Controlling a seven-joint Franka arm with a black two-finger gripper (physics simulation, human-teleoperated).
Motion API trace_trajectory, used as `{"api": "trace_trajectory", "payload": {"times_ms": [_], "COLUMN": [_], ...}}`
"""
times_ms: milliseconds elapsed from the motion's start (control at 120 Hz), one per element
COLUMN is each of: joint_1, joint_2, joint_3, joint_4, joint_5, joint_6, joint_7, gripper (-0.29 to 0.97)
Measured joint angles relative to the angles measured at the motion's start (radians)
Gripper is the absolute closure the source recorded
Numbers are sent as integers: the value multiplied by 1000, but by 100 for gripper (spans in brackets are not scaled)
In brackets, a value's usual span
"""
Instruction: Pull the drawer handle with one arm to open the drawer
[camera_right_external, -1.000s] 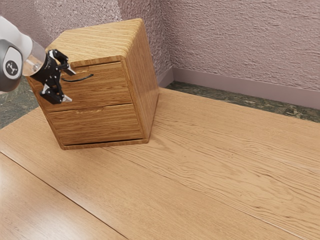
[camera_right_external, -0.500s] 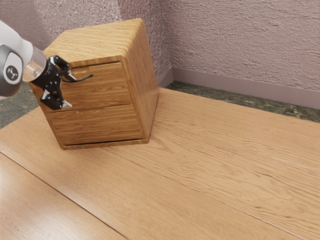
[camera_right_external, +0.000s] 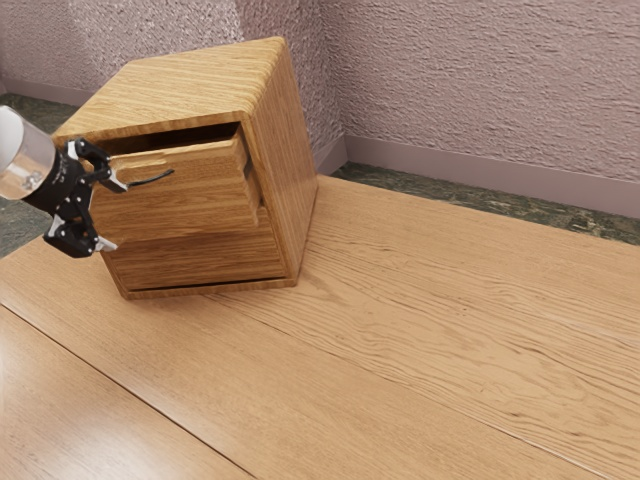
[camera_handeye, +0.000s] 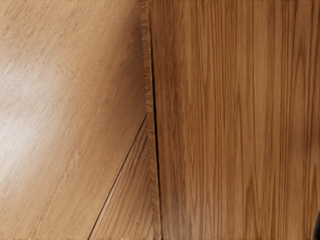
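Has drawn the top drawer (camera_right_external: 185, 190) partway out of the cabinet (camera_right_external: 272, 120) over the last second — a dark gap above its front where barely a line showed. Catches the thin black handle (camera_right_external: 150, 180) on the upper finger (camera_right_external: 100, 178) of the gripper (camera_right_external: 102, 212), fingers spread wide, clamped on nothing. Looks well along — same straight pull should finish.

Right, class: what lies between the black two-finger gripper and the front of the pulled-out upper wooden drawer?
The exterior view shows the thin dark curved handle there, reaching from the upper wooden drawer front toward the black two-finger gripper.
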Motion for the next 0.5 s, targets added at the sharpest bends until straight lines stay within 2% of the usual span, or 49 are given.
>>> {"api": "trace_trajectory", "payload": {"times_ms": [250,500], "joint_1": [-2,0], "joint_2": [-40,36], "joint_3": [-18,-25], "joint_4": [-13,54], "joint_5": [-2,-2], "joint_6": [3,14], "joint_7": [0,1], "gripper": [3,3]}}
